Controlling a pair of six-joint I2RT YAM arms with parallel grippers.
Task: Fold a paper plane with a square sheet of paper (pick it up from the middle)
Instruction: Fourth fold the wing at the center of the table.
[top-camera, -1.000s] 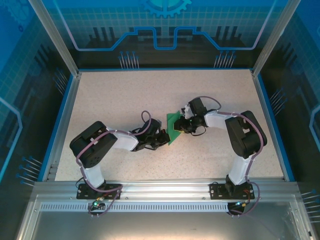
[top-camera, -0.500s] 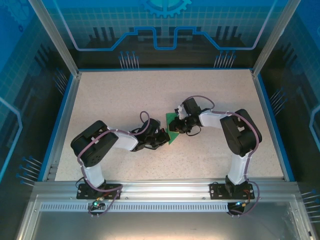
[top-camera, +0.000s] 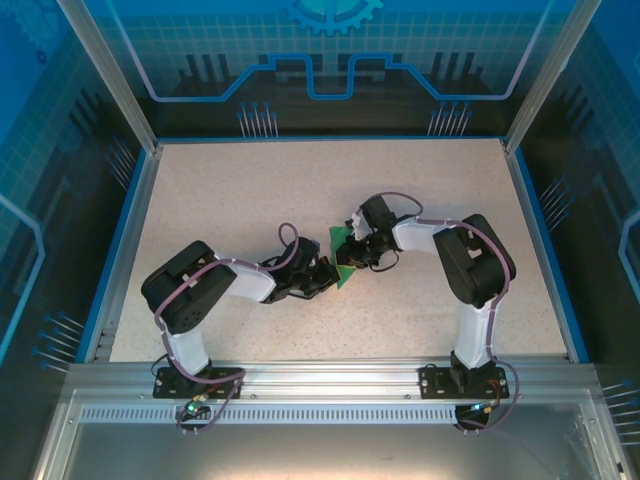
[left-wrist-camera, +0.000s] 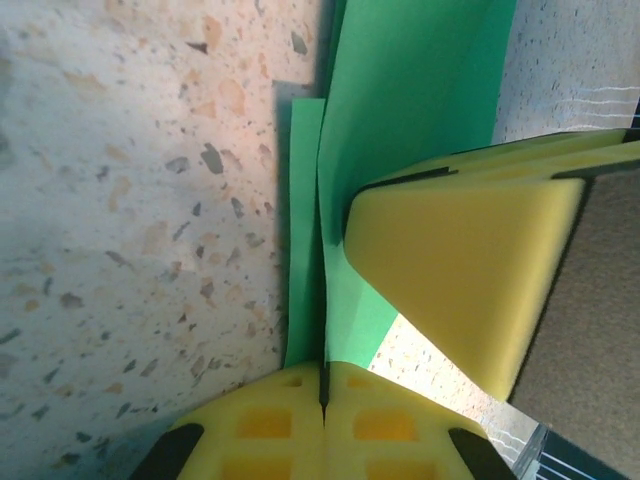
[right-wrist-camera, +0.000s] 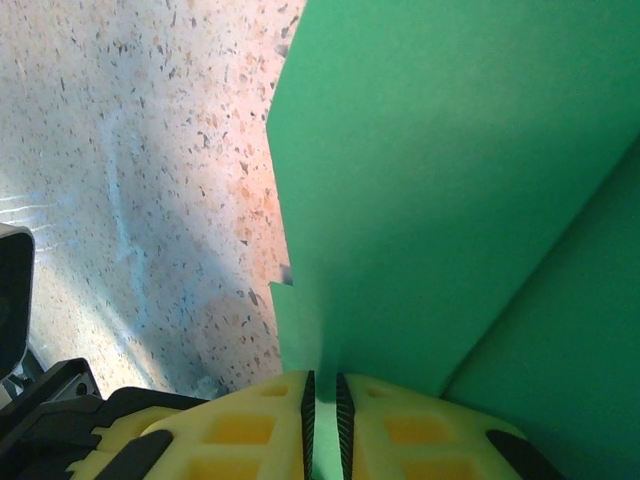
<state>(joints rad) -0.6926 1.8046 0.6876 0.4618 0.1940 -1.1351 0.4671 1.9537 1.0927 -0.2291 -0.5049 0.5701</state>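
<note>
Top external, left pincer (top-camera: 334, 277): reaching rightward over mid-bench, closed tight on the near end of the square sheet of paper (top-camera: 341, 243).
Top external, right pincer (top-camera: 352, 252): coming in from the right, just beyond and to the right of the left pincer, tips at the same sheet.
Top external, sheet: creased smaller, caught between the two pincers above the speckled bench (top-camera: 250, 190).
Left wrist, left pincer (left-wrist-camera: 323, 388): yellow pads pressed together with no gap, green sheet pinched in the seam.
Left wrist, sheet (left-wrist-camera: 410, 90): running straight ahead of the pads in folded layers, a narrow strip left of the seam, a wider flap right of it.
Left wrist, right pincer's finger (left-wrist-camera: 460, 270): yellow wedge just ahead and right of the left pincer, in front of the wider flap.
Right wrist, right pincer (right-wrist-camera: 322, 400): a crack open, thin slit between the yellow pads, sheet's edge inside the slit; pressed or not, cannot tell.
Right wrist, sheet (right-wrist-camera: 450, 180): spreading ahead and right of the pads, a crease slanting at lower right, a small notch in its left edge just ahead of the pads.
Right wrist, bench (right-wrist-camera: 150, 150): bare speckled surface left of the pads.
</note>
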